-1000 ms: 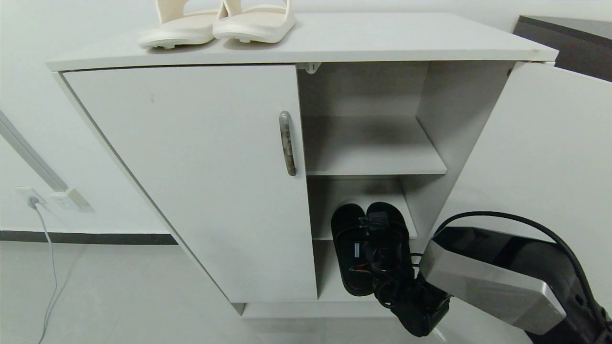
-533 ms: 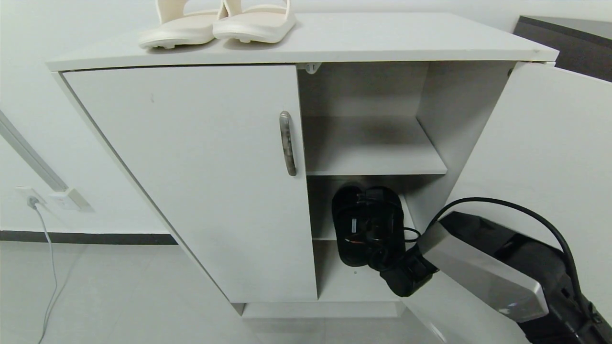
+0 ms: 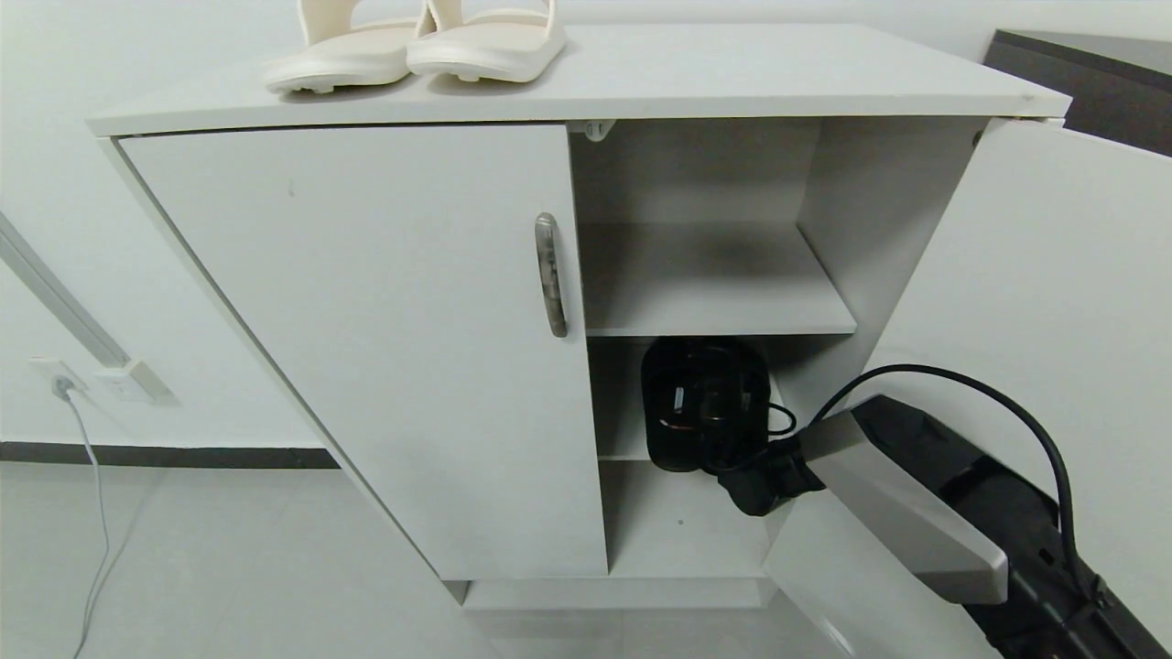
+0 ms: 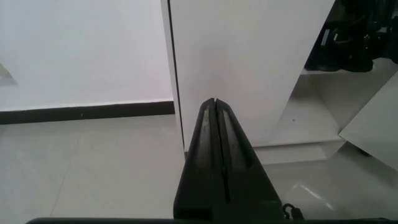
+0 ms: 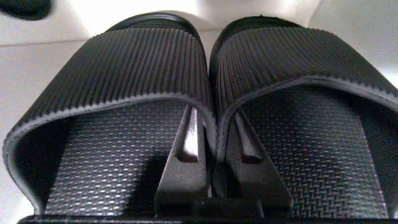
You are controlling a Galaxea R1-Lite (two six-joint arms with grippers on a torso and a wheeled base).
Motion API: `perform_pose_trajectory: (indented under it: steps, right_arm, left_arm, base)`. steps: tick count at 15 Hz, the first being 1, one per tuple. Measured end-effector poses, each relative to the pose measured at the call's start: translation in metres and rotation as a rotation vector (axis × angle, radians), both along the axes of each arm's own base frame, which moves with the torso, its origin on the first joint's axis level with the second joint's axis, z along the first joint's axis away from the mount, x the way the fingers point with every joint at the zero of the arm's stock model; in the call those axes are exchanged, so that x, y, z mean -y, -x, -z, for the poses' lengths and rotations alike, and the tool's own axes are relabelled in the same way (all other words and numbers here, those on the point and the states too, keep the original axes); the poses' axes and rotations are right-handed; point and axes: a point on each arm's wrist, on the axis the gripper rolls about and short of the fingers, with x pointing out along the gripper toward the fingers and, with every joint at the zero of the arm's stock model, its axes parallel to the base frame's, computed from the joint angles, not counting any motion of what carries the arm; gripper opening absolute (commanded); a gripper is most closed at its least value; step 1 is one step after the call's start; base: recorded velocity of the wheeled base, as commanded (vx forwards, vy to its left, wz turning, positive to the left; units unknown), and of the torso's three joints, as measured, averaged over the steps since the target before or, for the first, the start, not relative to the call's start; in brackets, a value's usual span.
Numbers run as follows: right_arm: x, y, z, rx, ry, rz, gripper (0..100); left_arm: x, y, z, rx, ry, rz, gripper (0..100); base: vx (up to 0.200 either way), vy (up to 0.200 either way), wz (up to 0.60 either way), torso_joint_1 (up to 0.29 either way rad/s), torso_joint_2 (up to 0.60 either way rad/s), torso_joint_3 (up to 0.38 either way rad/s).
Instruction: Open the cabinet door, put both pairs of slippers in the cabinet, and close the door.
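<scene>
Right gripper [image 5: 213, 134] pinching black slippers [image 3: 700, 403] together by inner edges. Pair inside cabinet [image 3: 641, 82], just under upper shelf [image 3: 714, 275], right door [image 3: 1035, 275] open. Cream slippers [image 3: 421, 46] up on cabinet top. Left gripper [image 4: 214, 106] closed tight, empty, low over floor [image 4: 93, 162] near left door [image 3: 366, 320].

Beside me, on my left: a white wall socket [image 3: 57, 377] with a thin grey cable [image 3: 97, 503] trailing over the pale glossy tiled floor [image 3: 229, 567]. A black baseboard strip [image 3: 165, 455] edges the plain white wall [image 3: 37, 137].

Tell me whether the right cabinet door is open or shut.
Open: the right door stands swung wide, exposing the shelves and black slippers.
</scene>
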Motion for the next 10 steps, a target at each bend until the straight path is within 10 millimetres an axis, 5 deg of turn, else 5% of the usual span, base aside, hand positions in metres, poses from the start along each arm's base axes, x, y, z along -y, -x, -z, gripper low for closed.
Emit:
perform_pose_trajectory:
  steps: [10]
  right_arm:
    - [0.0036,-0.011,0.0039,-0.017,-0.011,0.027,0]
  left_arm:
    - [0.0,0.0,0.0,0.0,0.0,0.0,0]
  base:
    - [0.0,0.0,0.0,0.0,0.0,0.0]
